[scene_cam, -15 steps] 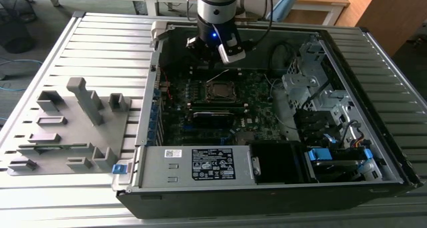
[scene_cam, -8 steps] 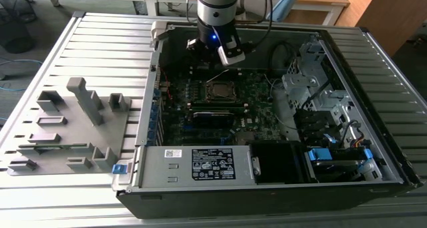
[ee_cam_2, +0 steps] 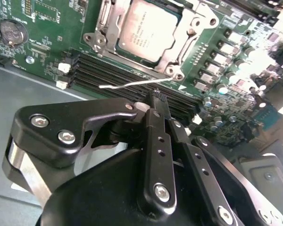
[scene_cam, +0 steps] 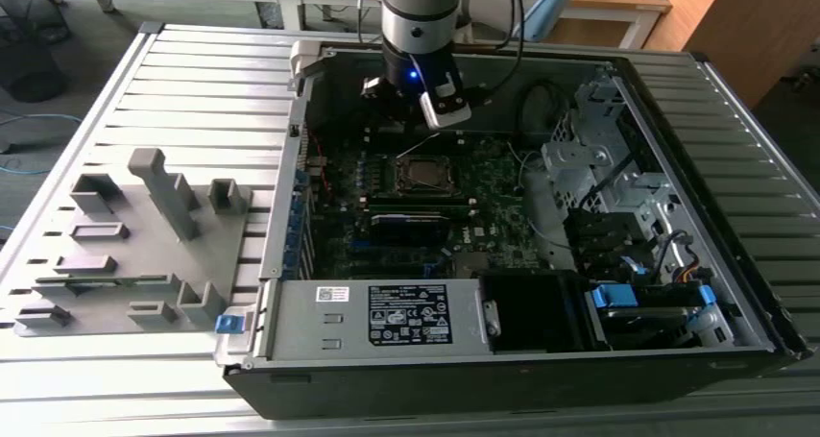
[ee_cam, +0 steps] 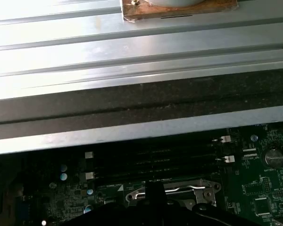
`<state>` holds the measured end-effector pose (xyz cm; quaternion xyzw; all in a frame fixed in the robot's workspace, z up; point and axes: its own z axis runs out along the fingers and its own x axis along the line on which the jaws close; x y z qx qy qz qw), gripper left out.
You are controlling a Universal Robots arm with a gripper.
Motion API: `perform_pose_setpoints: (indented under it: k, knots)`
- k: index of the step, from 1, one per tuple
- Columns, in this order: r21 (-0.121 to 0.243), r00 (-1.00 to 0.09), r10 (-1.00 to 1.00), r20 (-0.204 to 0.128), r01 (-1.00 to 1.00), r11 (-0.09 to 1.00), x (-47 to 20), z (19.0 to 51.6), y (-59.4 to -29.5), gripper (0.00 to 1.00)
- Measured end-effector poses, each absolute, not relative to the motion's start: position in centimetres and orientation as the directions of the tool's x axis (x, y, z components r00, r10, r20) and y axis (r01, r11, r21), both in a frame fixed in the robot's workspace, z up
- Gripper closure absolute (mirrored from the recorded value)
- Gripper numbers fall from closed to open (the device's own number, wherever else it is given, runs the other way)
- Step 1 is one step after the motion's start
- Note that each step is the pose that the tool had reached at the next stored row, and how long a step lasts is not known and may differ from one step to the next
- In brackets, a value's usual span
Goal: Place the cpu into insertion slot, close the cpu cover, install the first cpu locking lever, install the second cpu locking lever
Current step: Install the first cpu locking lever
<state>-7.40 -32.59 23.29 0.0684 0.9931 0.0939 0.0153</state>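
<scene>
Cpu [ee_cam_2: 148,30] lies flat in the insertion slot [ee_cam_2: 100,41] on the green motherboard [ee_cam_2: 42,52], its dull silver top facing up. The cpu cover [ee_cam_2: 166,55] is down around it, its silvery frame lying against the chip's edges. In the second wrist view a thin silvery locking lever [ee_cam_2: 132,84] juts out sideways from the socket's corner, crossing over the long black memory slots [ee_cam_2: 108,70] rather than lying along the socket's side.

The gripper [ee_cam_2: 156,96] hangs just beside that lever, its black fingers [ee_cam_2: 158,136] drawn together at the tips with nothing visibly caught between them. The tips look to be at or just under the rod, but contact cannot be told for sure. In the first wrist view the gripper [ee_cam: 155,188] shows against the socket's metal edge.

In the exterior view the gripper [scene_cam: 443,120] reaches down into the open computer case [scene_cam: 513,360], just behind the cpu [scene_cam: 421,175]. The case lies on a slatted metal table [scene_cam: 192,82], with a grey fixture tray [scene_cam: 129,235] at the exterior view's left.
</scene>
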Motion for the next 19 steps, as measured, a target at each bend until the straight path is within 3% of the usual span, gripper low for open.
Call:
perform_pose_setpoints:
  k: [19]
  knots:
    - [0.189,-0.989,0.147,-0.017,0.141,0.972,-6.2,22.9,-32.3,0.9]
